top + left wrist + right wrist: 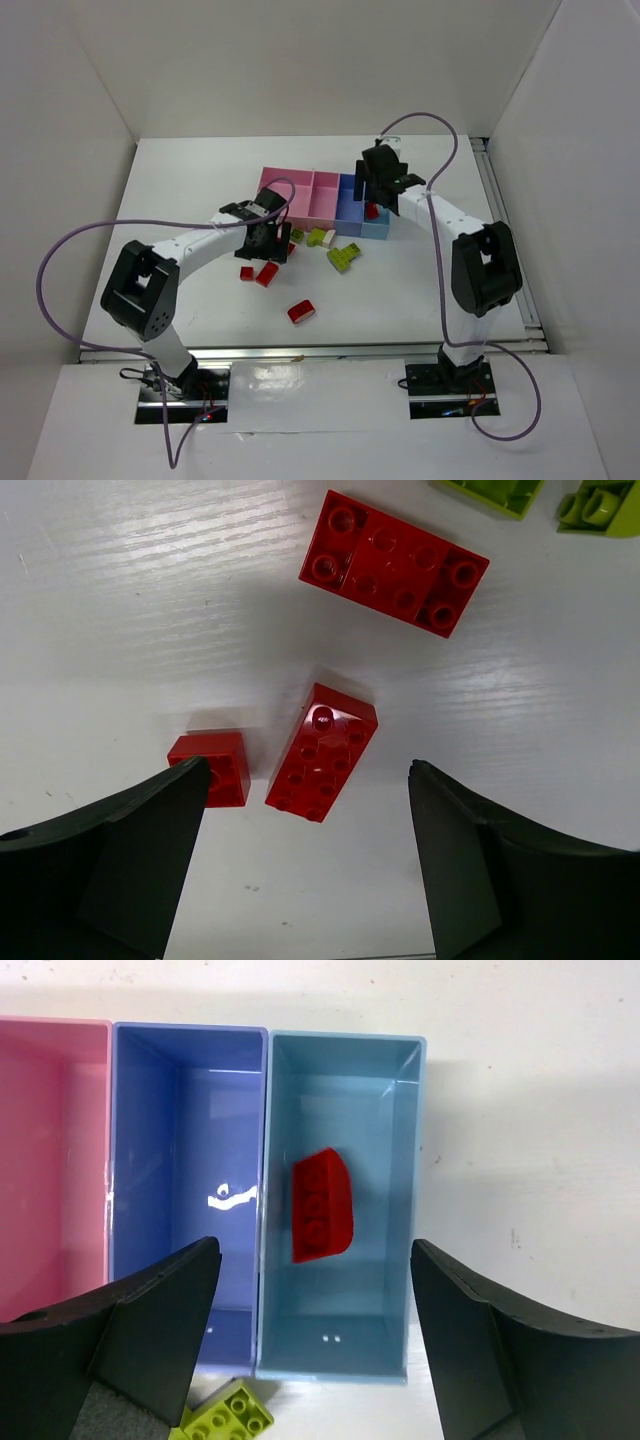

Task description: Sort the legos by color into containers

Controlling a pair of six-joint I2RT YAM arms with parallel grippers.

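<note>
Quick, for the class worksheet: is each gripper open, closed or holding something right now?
Left gripper: open, empty, over a glossy red rectangular plastic brick.
Right gripper: open, empty, over the light blue plastic bin containing a curved red brick.

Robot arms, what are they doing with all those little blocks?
They are sorting bricks into coloured bins. The right gripper hangs open over the end light blue bin, where one red brick lies. The left gripper hangs open over a second red brick on the table, with a small red brick and a big red brick close by. Some yellow-green bricks lie on the table too, outside the bins.
</note>
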